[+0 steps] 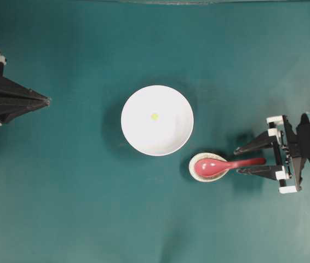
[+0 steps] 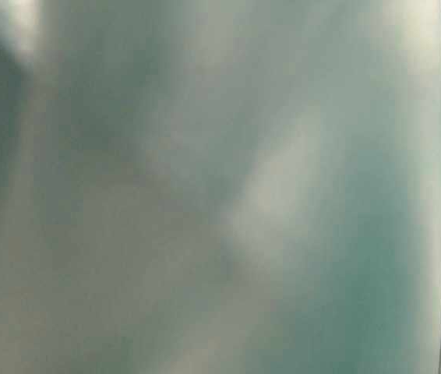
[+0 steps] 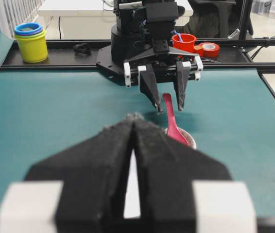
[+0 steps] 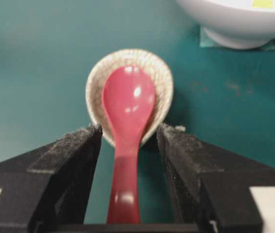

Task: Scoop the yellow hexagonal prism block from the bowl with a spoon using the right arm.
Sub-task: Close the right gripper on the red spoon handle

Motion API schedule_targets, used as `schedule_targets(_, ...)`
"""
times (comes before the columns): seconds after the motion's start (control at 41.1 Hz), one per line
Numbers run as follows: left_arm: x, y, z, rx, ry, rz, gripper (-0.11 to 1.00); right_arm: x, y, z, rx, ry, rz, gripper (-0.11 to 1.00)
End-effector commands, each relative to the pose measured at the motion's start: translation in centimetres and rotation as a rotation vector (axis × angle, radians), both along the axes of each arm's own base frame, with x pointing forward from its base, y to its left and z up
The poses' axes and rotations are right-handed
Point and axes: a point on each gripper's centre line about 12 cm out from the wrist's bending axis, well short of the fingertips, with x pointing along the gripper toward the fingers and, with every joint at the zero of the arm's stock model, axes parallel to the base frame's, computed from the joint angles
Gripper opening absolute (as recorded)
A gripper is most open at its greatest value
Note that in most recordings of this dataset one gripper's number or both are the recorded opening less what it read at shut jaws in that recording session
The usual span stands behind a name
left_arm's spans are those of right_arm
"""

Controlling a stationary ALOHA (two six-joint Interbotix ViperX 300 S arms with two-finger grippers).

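- Closest to the right wrist camera, the right gripper has its two black jaws spread wide apart, one on each side of the spoon's handle, with a clear gap on both sides and no contact that shows.
- Between those jaws lies the glossy pink-red spoon, handle pointing back toward the gripper, scoop resting in the small speckled beige spoon rest.
- Just beyond the rest stands the white bowl on the green table; a sliver of the yellow hexagonal prism block shows inside it at the top edge of that view.
- From overhead, the block sits alone near the middle of the bowl, and the spoon rest lies just beside the bowl's lower right rim, not touching it.
- On the far left of the overhead view, well apart from the bowl, the left gripper has its jaws pressed together to a point, holding nothing.
- Behind the table, in the left wrist view, stand a stack of yellow and blue cups, a red cup and a roll of red tape.
- Table-level view is a green blur; nothing can be told from it.
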Motion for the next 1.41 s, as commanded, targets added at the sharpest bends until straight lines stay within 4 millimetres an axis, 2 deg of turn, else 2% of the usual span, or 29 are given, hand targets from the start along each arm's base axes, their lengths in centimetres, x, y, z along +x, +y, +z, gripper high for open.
schedule_targets(0.0,0.2,0.0,0.7,0.002,-0.015,0.0,0.0,0.3,0.4,0.1,0.005,-0.015,0.011,0.56)
schedule_targets(0.486,0.2,0.0,0.7,0.002,-0.015,0.0,0.0,1.0,0.4,-1.5,-0.015,0.037,-0.019,0.56)
schedule_targets(1.387,0.2,0.0,0.6,0.001,-0.011,-0.002,0.0,1.1,0.5,-1.2,-0.017,0.014,-0.018,0.54)
